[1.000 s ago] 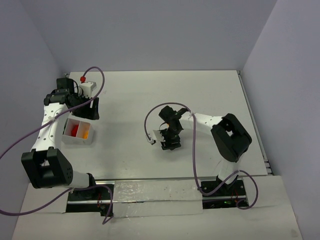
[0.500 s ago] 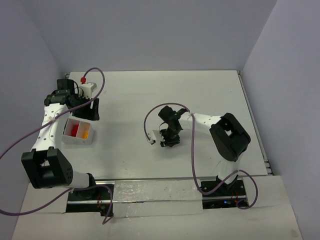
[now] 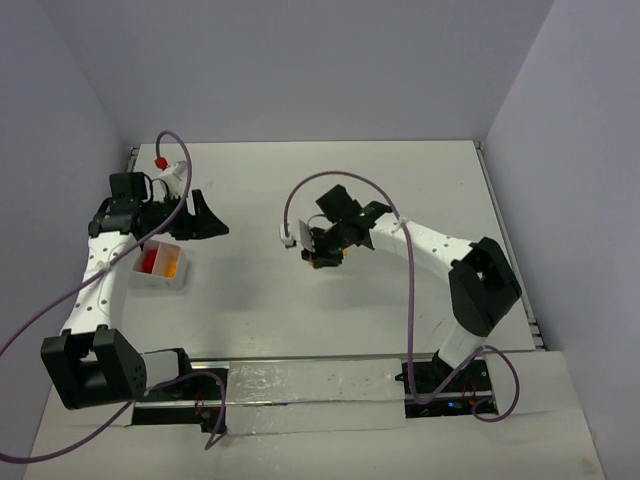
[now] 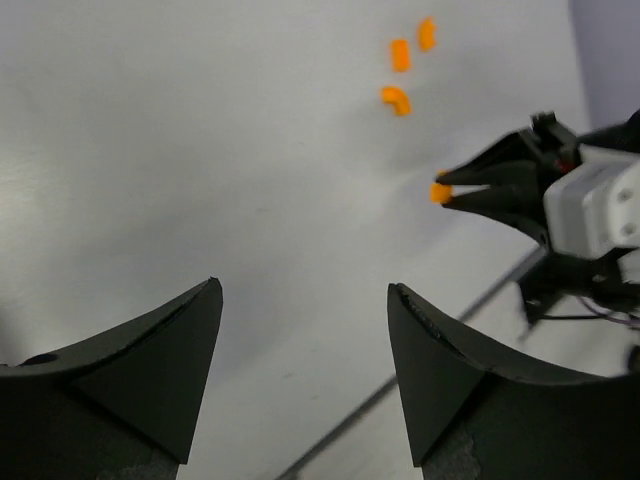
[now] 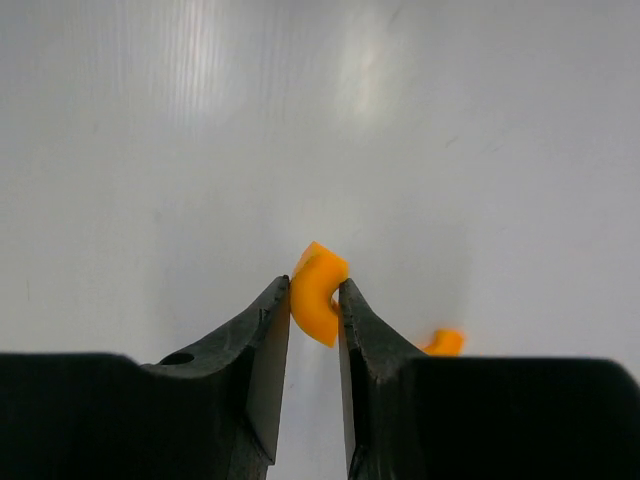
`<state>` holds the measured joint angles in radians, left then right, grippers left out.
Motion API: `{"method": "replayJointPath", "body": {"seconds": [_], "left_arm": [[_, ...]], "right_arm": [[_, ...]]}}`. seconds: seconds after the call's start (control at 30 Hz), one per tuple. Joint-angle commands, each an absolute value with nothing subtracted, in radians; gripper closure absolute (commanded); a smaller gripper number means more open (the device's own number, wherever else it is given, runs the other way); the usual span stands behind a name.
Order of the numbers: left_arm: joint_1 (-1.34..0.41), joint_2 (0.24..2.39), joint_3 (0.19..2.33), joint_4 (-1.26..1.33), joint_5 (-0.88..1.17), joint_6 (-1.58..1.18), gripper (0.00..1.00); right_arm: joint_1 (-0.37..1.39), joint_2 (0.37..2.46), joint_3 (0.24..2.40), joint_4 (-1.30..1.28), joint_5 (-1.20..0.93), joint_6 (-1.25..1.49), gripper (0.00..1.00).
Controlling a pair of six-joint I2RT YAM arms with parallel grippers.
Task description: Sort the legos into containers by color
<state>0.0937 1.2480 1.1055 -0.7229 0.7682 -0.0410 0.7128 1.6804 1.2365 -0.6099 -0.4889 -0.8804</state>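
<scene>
Pale grey tabletop (image 3: 300, 180), right gripper (image 5: 315, 285) clamped on small orange curved plastic lego (image 5: 318, 297) at its tips; lift clear, carry level to white divided plastic tray (image 3: 158, 284) just beside left gripper (image 3: 205, 222), jaws apart.

walls (image 3: 300, 60): pale lavender, three sides | table (image 3: 250, 300): white, soft glare | near edge: silver strip (image 3: 300, 385)

A white table (image 3: 420, 180) sits between pale lilac walls (image 3: 300, 70), with a silvery strip (image 3: 300, 385) along its near edge.
</scene>
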Motion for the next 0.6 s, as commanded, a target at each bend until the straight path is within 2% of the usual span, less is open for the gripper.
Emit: {"method": "replayJointPath", "body": {"seconds": [0.0, 0.2, 0.57], "left_arm": [[0.085, 1.236, 0.975, -0.474, 1.015, -0.363, 0.27], [0.023, 1.266, 0.939, -0.322, 1.029, -0.533, 0.29], [-0.057, 1.298, 0.897, -0.044, 1.054, -0.886, 0.34]], "right_arm": [[0.711, 1.625, 1.384, -0.426, -0.635, -0.477, 0.85], [0.73, 1.665, 1.481, -0.362, -0.639, -0.315, 0.85], [0.778, 1.687, 1.524, -0.369, -0.622, -0.287, 0.85]]}}
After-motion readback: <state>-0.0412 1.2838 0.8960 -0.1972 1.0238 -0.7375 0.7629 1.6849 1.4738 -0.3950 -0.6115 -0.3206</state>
